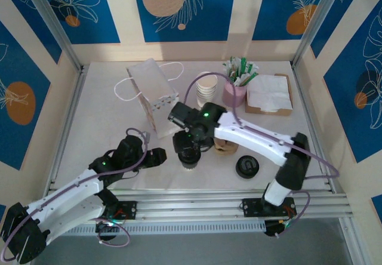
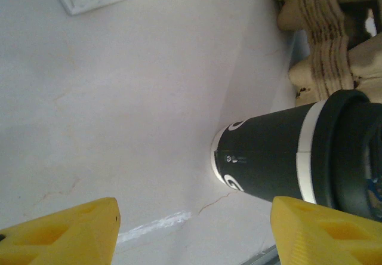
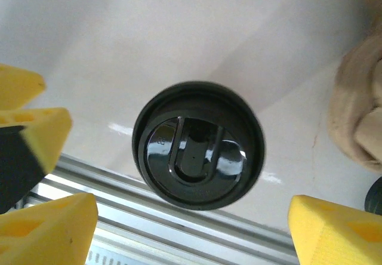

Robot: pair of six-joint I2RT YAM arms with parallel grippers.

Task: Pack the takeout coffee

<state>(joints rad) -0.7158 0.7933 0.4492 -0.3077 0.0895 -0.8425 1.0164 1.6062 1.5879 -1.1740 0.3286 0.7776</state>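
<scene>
Right jaws hang wide apart over the takeout coffee (image 3: 198, 144) standing on the bench (image 1: 101, 122), touching nothing; left jaws gape empty beside it; its white lettering can't be read

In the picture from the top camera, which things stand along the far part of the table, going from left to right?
white paper bag → stack of white paper cups → pink holder with sticks → brown tray of napkins

One lidded coffee cup (image 1: 246, 166), one paper bag (image 1: 152, 92), one cup stack (image 1: 207, 89), one carrier (image 1: 225, 148), one napkin tray (image 1: 270, 95)
</scene>
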